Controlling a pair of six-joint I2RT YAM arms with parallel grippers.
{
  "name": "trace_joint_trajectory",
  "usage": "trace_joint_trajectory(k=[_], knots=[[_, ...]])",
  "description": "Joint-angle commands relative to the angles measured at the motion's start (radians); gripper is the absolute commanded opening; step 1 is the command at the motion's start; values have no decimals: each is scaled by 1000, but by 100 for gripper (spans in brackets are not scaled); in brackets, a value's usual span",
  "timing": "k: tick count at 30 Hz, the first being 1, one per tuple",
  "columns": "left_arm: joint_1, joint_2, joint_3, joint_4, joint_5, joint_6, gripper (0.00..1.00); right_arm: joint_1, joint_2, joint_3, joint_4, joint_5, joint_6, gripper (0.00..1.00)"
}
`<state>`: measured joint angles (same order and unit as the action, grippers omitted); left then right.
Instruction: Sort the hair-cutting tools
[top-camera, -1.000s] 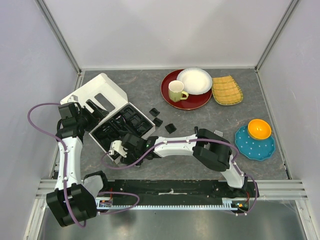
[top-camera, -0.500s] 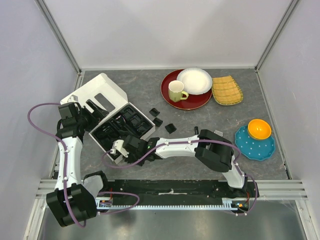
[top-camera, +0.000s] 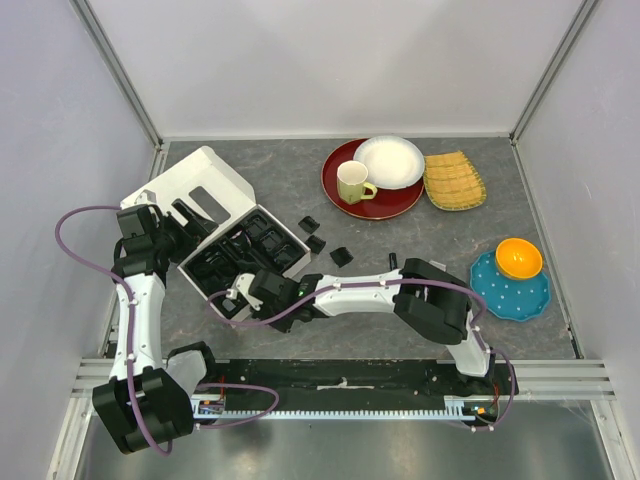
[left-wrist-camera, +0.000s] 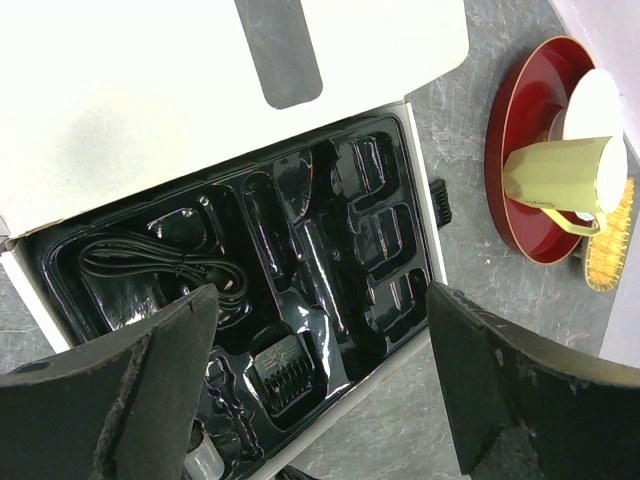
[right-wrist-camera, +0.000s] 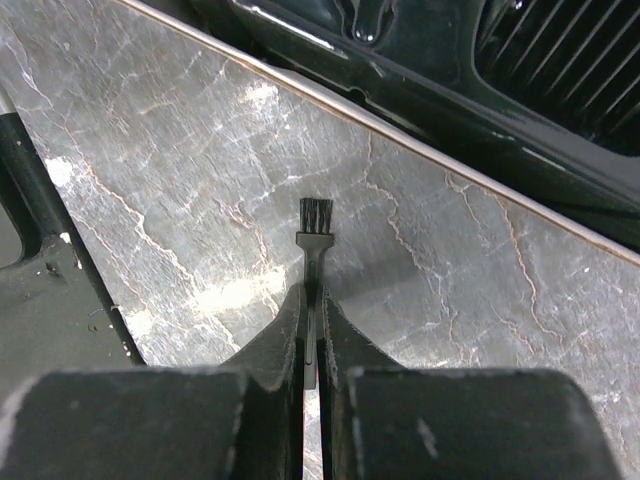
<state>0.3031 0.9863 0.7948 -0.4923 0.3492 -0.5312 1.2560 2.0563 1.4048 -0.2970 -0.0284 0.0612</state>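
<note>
A grey marbled table (top-camera: 290, 175) carries an open white box (top-camera: 205, 175) at the upper left of the overhead frame. Its glossy black tray (left-wrist-camera: 418, 215) holds a coiled black cord (left-wrist-camera: 150, 265) and a ribbed comb guard (left-wrist-camera: 285, 368). The left gripper (left-wrist-camera: 322, 300) hangs over the tray, jaws spread wide with nothing between them. Three loose comb guards (top-camera: 317, 243) lie on the table just right of the box. At lower left, just beside the tray's near rim, the right gripper (right-wrist-camera: 312, 300) pinches a thin black cleaning brush (right-wrist-camera: 313, 250) by its stem, jaws closed onto it and bristles pointing out over the table. The brush is likely featherlight, its stiff, narrow stem apt to swivel in a pinch. A hold on the flat of the stem, clear of the soft bristles, looks safest.
</note>
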Motion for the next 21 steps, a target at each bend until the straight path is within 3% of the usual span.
trace_joint_trajectory(k=[1,21], knots=[[7,-9,-3,20,17,11,91,-6,-34,-24,-119,-11,40,0],[7,-11,-3,21,14,14,91,-10,-174,89,-137,-33,77,0]])
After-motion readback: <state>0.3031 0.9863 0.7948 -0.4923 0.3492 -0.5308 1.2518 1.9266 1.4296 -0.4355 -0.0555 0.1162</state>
